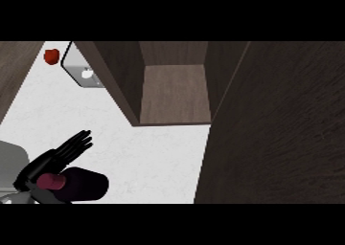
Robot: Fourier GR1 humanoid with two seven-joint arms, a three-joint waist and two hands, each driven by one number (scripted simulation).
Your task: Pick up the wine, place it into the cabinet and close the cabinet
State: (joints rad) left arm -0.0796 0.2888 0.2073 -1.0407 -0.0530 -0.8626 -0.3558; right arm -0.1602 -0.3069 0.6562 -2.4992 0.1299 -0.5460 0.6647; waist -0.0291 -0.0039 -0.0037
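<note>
The wine bottle [82, 185] is dark maroon with a red cap [51, 181] and shows at the lower left, over the white counter [154, 153]. My left hand [59, 158] is right against its left side. The fingers [76, 143] run straight up and to the right past the cap, while a dark part of the hand shows below the neck. I cannot tell whether the bottle rests on the counter. The cabinet [174, 93] stands open at top centre with a bare brown shelf inside. Its door [281, 124] is swung out and fills the right side.
A red round object [51, 56] and a grey slab with a small white item [86, 73] lie at the far left of the counter. Another brown wood panel [7, 76] runs along the left edge. The cabinet's left wall [119, 81] juts toward me.
</note>
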